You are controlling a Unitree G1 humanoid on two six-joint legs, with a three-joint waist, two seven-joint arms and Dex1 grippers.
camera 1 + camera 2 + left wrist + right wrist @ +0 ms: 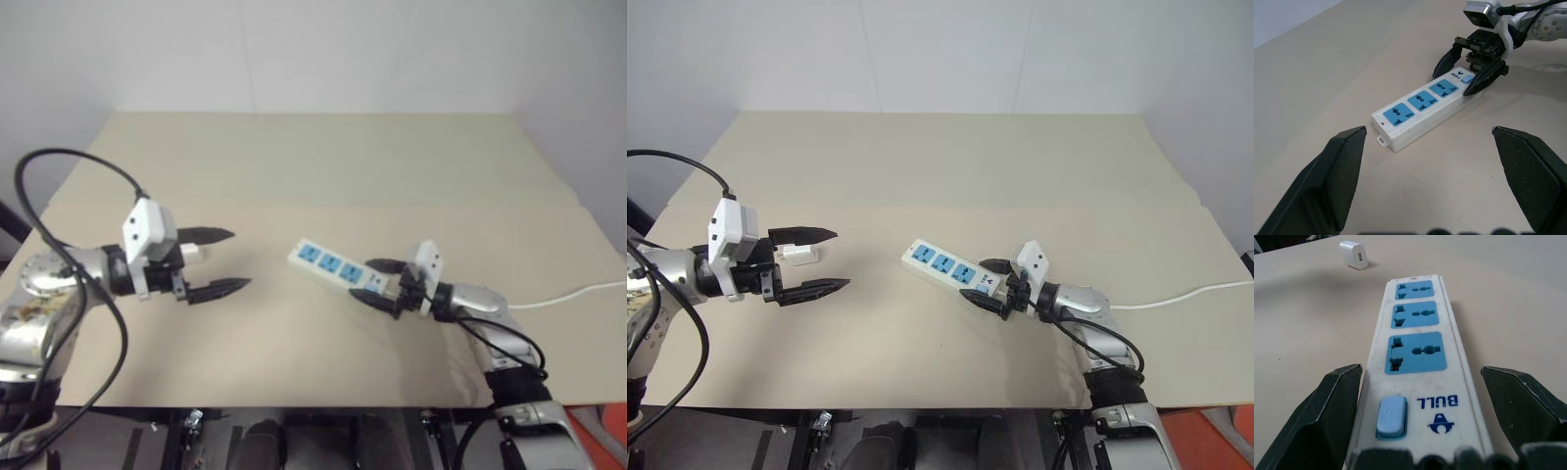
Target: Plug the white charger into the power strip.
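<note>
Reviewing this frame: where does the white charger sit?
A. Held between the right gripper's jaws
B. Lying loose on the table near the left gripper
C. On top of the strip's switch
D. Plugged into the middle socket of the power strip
B: the white charger lies on the table beside the left gripper, apart from the power strip, whose three sockets are empty.

1. My left gripper (pixel 1432 181) has its two black fingers (pixel 1332 183) spread wide, with bare beige surface (pixel 1327 63) between them.
2. Ahead lies the power strip (pixel 1425 110), flat and diagonal, its three blue socket faces up.
3. At its far switch end I see the right gripper (pixel 1469 66), one finger on each side of the strip, spread apart.
</note>
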